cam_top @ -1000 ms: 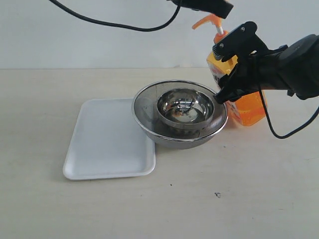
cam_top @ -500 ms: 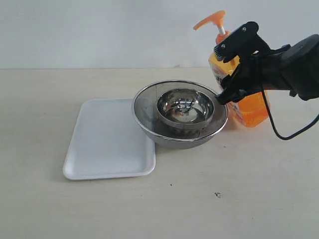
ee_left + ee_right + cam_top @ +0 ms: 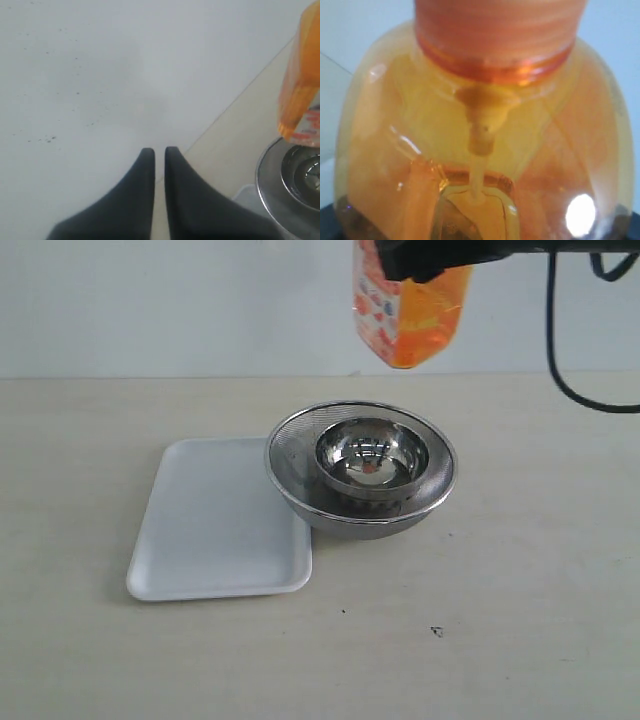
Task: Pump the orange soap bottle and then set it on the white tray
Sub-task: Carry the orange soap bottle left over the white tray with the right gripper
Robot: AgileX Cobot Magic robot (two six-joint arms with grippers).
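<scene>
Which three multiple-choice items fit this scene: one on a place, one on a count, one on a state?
1. The orange soap bottle is: A standing on the table; B in the air above the steel bowls; C lying in a bowl.
2. Steel bowls in view: A two; B one; C three.
3. The fingers of the left gripper are: A wide apart; B closed on a bowl; C nearly together, holding nothing.
Key: 1 B, nothing under it touches it. 2 A, a small bowl sits inside a large bowl. 3 C, only a thin slit shows between them.
</scene>
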